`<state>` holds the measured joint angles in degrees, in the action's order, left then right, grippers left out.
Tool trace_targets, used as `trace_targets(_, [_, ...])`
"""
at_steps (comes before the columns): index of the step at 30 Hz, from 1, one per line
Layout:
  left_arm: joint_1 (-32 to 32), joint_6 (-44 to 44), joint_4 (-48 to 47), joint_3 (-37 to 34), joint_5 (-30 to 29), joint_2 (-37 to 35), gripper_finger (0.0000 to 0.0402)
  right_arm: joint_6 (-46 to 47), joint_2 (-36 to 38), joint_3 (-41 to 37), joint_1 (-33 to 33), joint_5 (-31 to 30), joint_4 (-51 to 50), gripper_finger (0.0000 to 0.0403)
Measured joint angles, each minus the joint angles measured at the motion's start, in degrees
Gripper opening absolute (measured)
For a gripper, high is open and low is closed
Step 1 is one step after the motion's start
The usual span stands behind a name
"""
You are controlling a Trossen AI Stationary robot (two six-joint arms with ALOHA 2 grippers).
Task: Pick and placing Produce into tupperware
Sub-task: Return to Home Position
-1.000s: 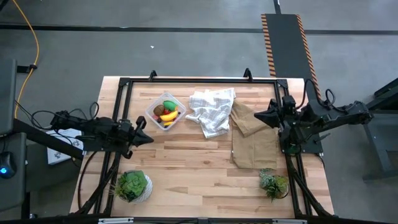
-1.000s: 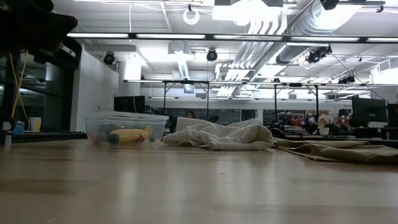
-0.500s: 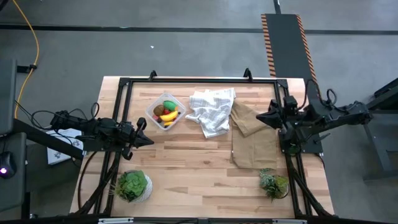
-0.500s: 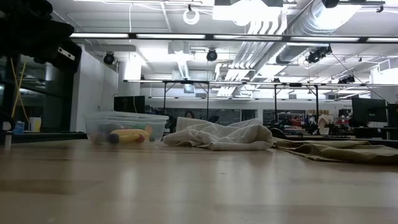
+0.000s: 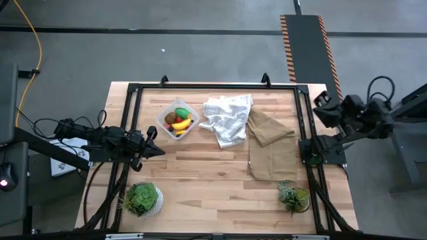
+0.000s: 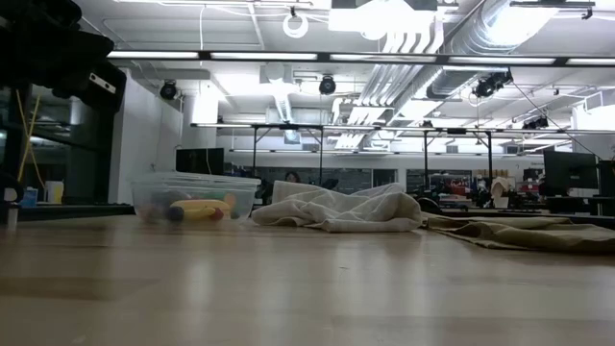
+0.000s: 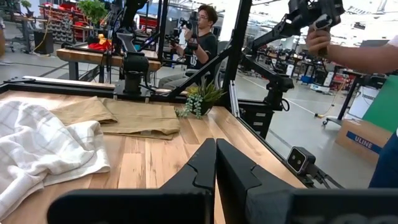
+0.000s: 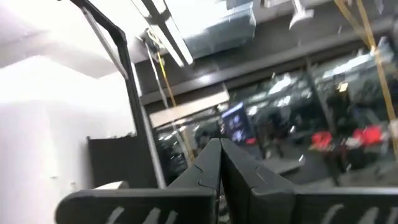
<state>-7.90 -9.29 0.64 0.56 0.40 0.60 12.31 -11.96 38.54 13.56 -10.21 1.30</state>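
The left gripper (image 5: 159, 148) is parked at nine o'clock, closed and empty. Toy produce (image 5: 179, 120) is contained in the clear squarish plastic tupperware (image 5: 161, 120) at eleven o'clock. The right gripper (image 5: 322, 101), closed and empty, has been withdrawn past three o'clock; packing is judged done.

One clear tupperware (image 5: 160, 121) sits upper left of centre. Its produce (image 5: 181, 123) shows four colours: green, yellow, red and brown. The exact number of pieces cannot be told. Two cloths lie to its right: one white checked cloth (image 5: 227, 119) and one tan cloth (image 5: 270, 143). Two potted plants stand near the lower edge, the left plant (image 5: 142, 199) and the right plant (image 5: 293, 197). Two dark arms flank the frame, the left arm (image 5: 100, 140) and the right arm (image 5: 360, 117).
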Motion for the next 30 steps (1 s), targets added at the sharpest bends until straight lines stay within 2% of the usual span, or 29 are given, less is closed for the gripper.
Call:
trace_targets(9, [0.00,-0.04,0.02,0.00,0.02,-0.01,0.0001,-9.87,2.50,-0.38,0.00,-1.02,-2.19,0.0000])
trace_targets(12, [0.00,-0.03,0.03,0.00,0.02,-0.02,0.0001,-10.91,5.96,-4.79,-0.02,0.31,0.67,0.0000])
trace_targets(15, [0.00,-0.03,0.04,0.00,0.02,-0.02,0.0003,-10.87,11.79,-12.52,-0.02,0.15,6.67,0.0000])
trace_targets(16, [0.00,-0.05,0.06,0.00,0.02,-0.01,0.0003,-10.87,11.68,-14.59,-0.03,0.04,10.71,0.0000])
trace_targets(21, [0.00,-0.03,-0.05,0.06,0.03,0.30,0.0001,-12.53,11.25,-18.89,-0.02,-0.88,14.97,0.0000])
trace_targets(25, [0.00,-0.03,-0.08,0.07,0.03,0.75,0.0003,-14.15,11.72,-24.33,-0.03,2.65,25.31,0.0000])
trace_targets(30, [0.00,-0.03,0.02,0.07,0.04,0.74,0.0001,-15.38,11.62,-33.11,-0.04,-0.88,36.96,0.0000])
